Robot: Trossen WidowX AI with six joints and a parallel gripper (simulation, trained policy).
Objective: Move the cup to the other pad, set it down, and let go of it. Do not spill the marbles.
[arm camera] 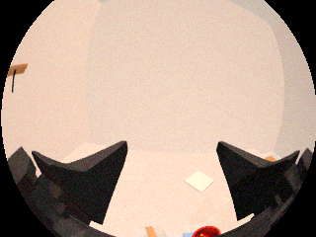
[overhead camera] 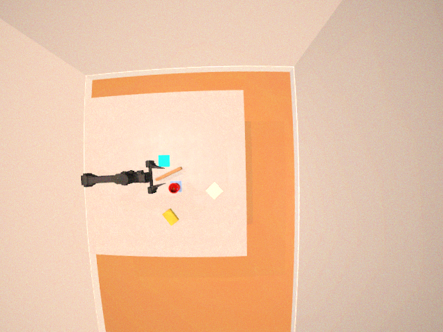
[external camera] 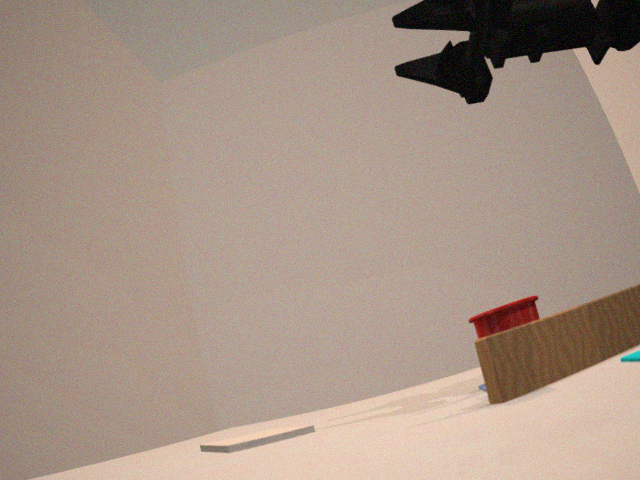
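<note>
A red cup (overhead camera: 174, 188) (external camera: 507, 318) (arm camera: 206, 232) stands upright, partly over the blue pad (overhead camera: 178, 183) (external camera: 482, 387) (arm camera: 188, 235). Small marbles show inside it in the top view and the wrist view. A cyan pad (overhead camera: 163, 160) (external camera: 631, 357) lies across the wooden wall from the cup. My gripper (overhead camera: 165, 176) (external camera: 395, 45) (arm camera: 172, 144) is open and empty, high above the table and short of the cup. In the exterior view the wall hides the cup's lower part.
An upright wooden wall (overhead camera: 169, 173) (external camera: 558, 348) (arm camera: 150, 231) stands slantwise between the cup and the cyan pad. A yellow block (overhead camera: 170, 216) lies on the cup's other side. A pale flat square (overhead camera: 214, 190) (external camera: 258, 439) (arm camera: 198, 182) lies farther out from the arm.
</note>
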